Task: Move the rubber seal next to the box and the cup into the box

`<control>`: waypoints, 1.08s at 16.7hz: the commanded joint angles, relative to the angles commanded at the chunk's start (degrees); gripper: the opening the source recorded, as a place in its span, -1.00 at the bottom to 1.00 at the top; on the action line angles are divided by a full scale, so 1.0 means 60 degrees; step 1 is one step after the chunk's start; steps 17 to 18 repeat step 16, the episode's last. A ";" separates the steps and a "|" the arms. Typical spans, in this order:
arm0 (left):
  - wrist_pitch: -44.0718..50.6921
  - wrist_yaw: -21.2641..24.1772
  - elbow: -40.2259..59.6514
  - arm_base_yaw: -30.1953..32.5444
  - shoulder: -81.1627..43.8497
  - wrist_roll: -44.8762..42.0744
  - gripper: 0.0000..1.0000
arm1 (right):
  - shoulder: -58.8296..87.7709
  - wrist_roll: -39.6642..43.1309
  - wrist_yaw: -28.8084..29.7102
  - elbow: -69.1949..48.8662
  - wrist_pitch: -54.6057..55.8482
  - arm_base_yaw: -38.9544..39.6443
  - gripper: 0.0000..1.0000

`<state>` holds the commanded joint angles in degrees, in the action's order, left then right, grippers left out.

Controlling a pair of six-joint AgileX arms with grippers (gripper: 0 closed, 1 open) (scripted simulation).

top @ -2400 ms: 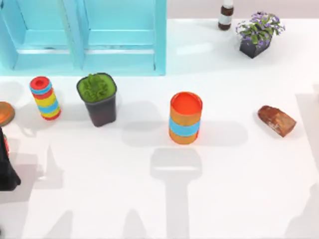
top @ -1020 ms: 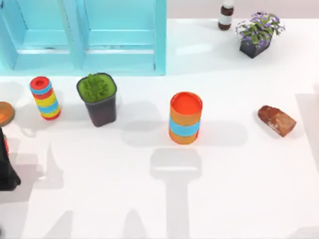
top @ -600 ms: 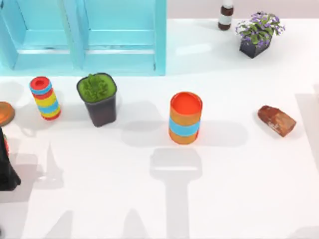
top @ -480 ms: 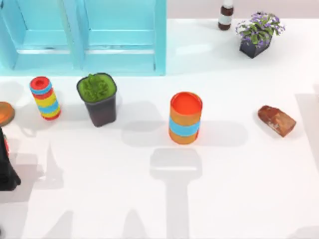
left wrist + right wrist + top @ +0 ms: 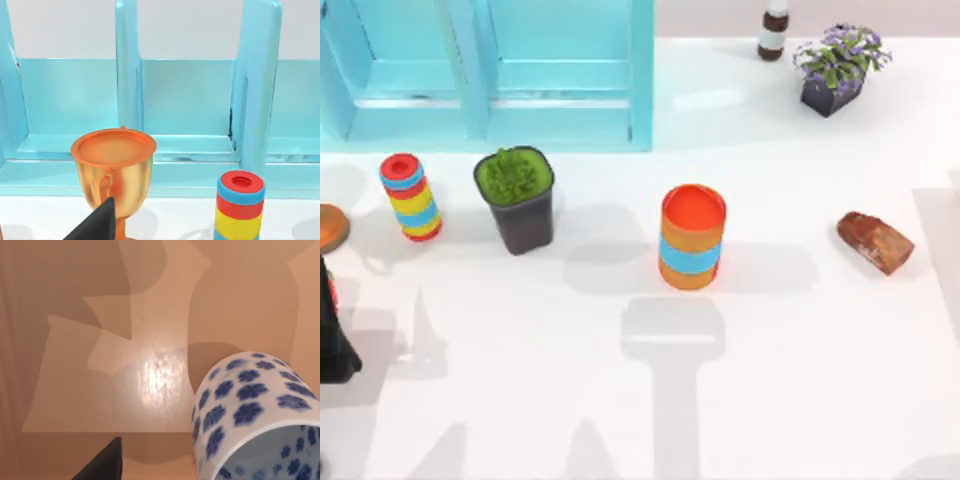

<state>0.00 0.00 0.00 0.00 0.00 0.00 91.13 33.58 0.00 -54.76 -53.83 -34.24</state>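
A: Where does the rubber seal [image 5: 876,241] lie?

B: On the white worktop [image 5: 800,350], near its right side, well apart from the turquoise box [image 5: 490,75] at the far left. It lies flat; its long axis runs diagonally, from upper left to lower right in the top view.

A: And the cup [image 5: 255,415]?

B: The right wrist view has it very close to the camera: white with blue flowers, its open mouth turned toward the lens, over a tan surface. A dark fingertip [image 5: 102,462] of the right end effector shows beside it. I cannot tell whether those fingers are apart or clamped on the cup.

A: The left arm?

B: Its dark body [image 5: 332,335] sits at the worktop's left edge. Its wrist view shows one dark fingertip [image 5: 97,225] in front of a golden trophy cup [image 5: 112,170], with a striped ring stack [image 5: 240,205] nearby and the box behind. I cannot tell that end effector's state either.

A: Anything between seal and box?

B: An orange cylinder with a blue band [image 5: 692,237] stands upright mid-worktop, and a dark pot with a green plant [image 5: 517,198] is just in front of the box.
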 joint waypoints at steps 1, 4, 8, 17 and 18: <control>0.0000 0.0000 0.0000 0.0000 0.0000 0.0000 1.00 | -0.0006 0.0011 -0.0020 -0.0023 0.0023 -0.0011 1.00; 0.0000 0.0000 0.0000 0.0000 0.0000 0.0000 1.00 | -0.0046 0.0211 -0.0376 -0.0638 0.0131 -0.0212 1.00; 0.0000 0.0000 0.0000 0.0000 0.0000 0.0000 1.00 | -0.0296 0.0288 -0.0746 -0.2485 -0.1013 -0.0189 1.00; 0.0000 0.0000 0.0000 0.0000 0.0000 0.0000 1.00 | -0.0708 0.0059 0.0000 -0.3174 -0.3882 -0.0047 1.00; 0.0000 0.0000 0.0000 0.0000 0.0000 0.0000 1.00 | -0.0708 0.0059 0.0000 -0.3174 -0.3882 -0.0047 1.00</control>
